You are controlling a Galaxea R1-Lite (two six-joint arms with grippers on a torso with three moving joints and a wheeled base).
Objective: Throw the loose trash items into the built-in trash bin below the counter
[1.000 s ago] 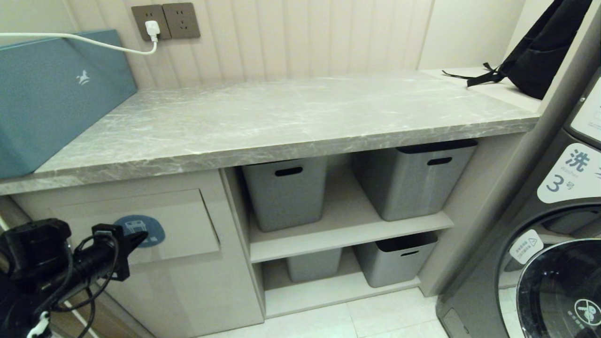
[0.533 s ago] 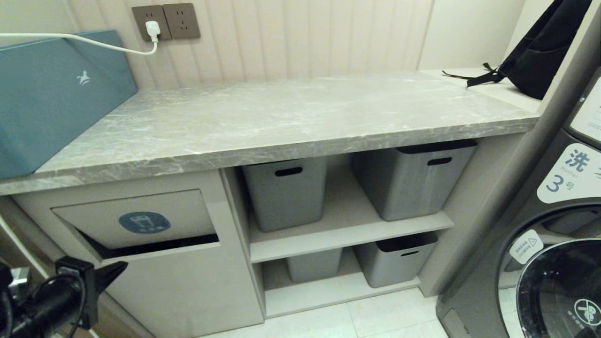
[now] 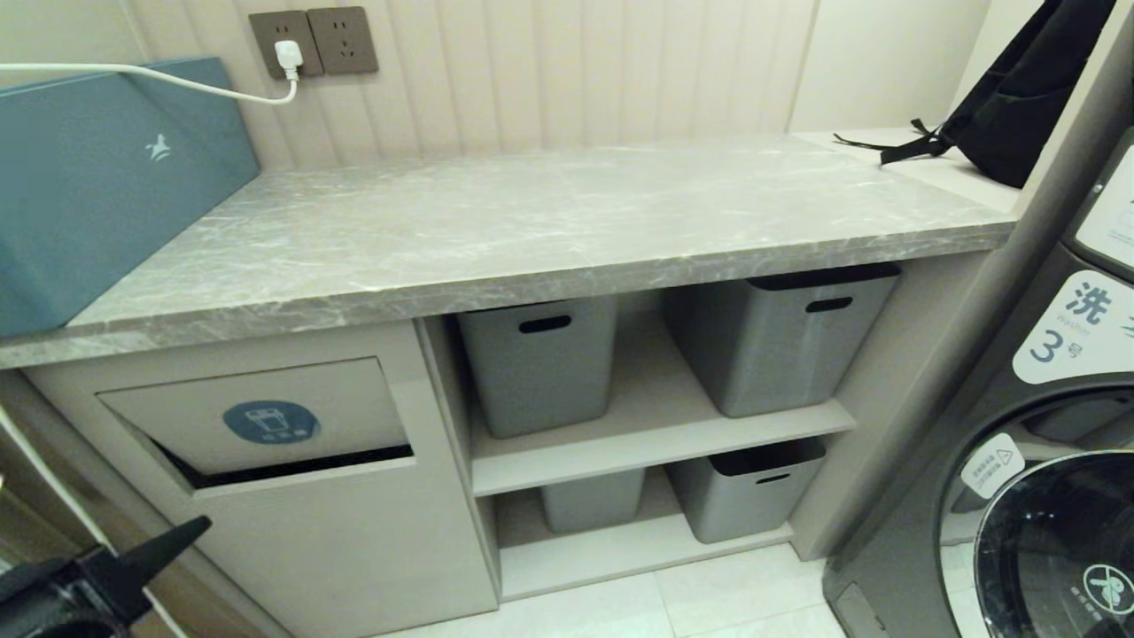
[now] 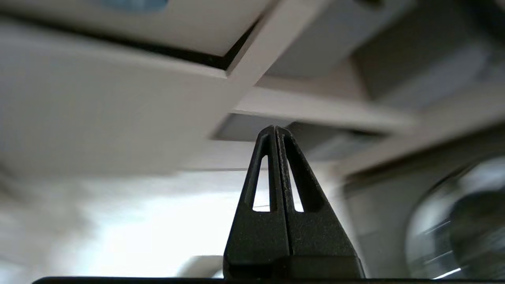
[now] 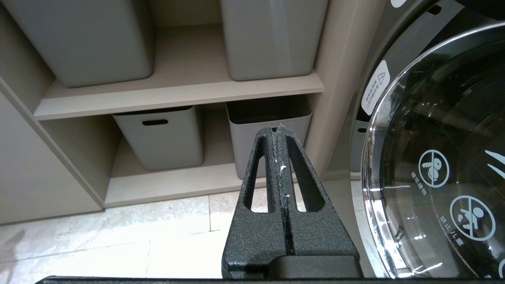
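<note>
Your left gripper (image 3: 190, 529), jaws pressed together and empty, hung low beside the built-in trash bin (image 3: 266, 424), its flap ajar beneath a table (image 3: 549, 221) showing no loose trash, which suggested disposal was done and parking came next.

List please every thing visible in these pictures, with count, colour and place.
Grey veined stone counter: one, across the middle.
Beige trash bin flap with blue sticker: one, below counter, tilted ajar.
Grey plastic tubs: four, on two shelves.
Teal box: one, counter's left end.
Black bag: one, far right.
Washing machine: one, grey, right.
White plug: one, in wall socket.
Left gripper: black, shut, empty, low below flap.
Right gripper: black, shut, empty, before lower tubs.
</note>
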